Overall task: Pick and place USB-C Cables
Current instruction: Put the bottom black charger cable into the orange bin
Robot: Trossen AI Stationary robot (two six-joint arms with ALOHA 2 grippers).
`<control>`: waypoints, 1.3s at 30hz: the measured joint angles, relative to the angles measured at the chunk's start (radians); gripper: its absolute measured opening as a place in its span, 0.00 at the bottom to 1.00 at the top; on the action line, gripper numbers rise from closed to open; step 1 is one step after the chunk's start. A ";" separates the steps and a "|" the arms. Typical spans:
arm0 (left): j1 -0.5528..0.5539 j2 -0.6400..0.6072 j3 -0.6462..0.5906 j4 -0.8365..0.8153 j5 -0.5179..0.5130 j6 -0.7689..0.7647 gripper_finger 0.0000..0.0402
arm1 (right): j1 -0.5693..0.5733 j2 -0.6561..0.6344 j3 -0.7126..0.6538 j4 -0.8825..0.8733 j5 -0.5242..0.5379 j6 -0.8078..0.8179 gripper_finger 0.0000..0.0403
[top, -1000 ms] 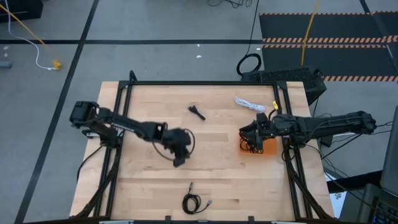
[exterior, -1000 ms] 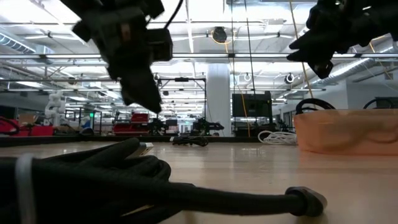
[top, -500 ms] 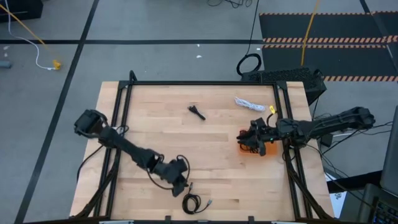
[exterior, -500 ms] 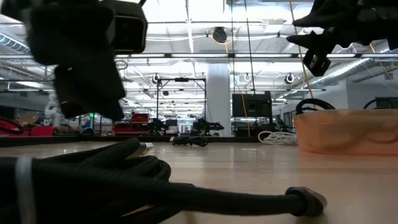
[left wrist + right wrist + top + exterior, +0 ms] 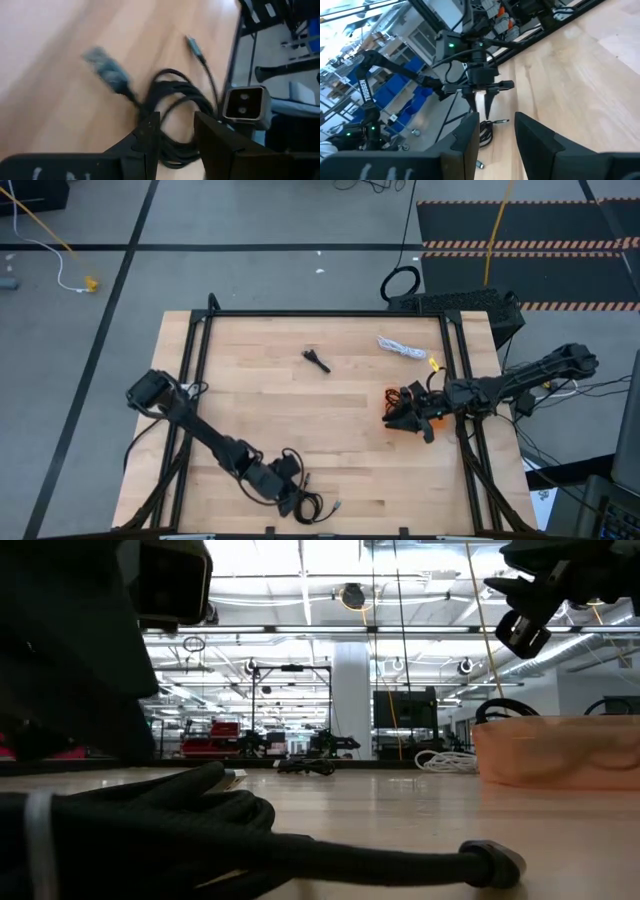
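L gripper (image 5: 296,502) w/ fingers partly apart, holding nothing, right over a black coiled USB-C cable (image 5: 310,506) at the table's (image 5: 240,360) near edge; plug ends stick out twd the orange tray (image 5: 432,420). Tray holds black cables. R gripper (image 5: 420,428) over tray, part open, empty.

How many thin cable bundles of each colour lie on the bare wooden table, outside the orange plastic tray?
Black thin cable bundles: 2
White thin cable bundle: 1
Total: 3
The black tangle in the orange plastic tray is not counted; the number of cables in it cannot be told.
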 joint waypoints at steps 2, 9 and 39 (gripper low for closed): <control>-0.008 0.019 0.042 -0.046 -0.002 0.005 0.30 | 0.007 -0.001 0.000 0.001 0.000 0.003 0.29; -0.013 0.074 0.178 -0.337 -0.045 0.049 0.30 | 0.014 0.000 0.000 0.013 0.000 0.000 0.29; 0.014 0.152 0.240 -0.363 -0.153 0.235 0.07 | 0.013 0.000 0.001 0.020 0.000 -0.030 0.29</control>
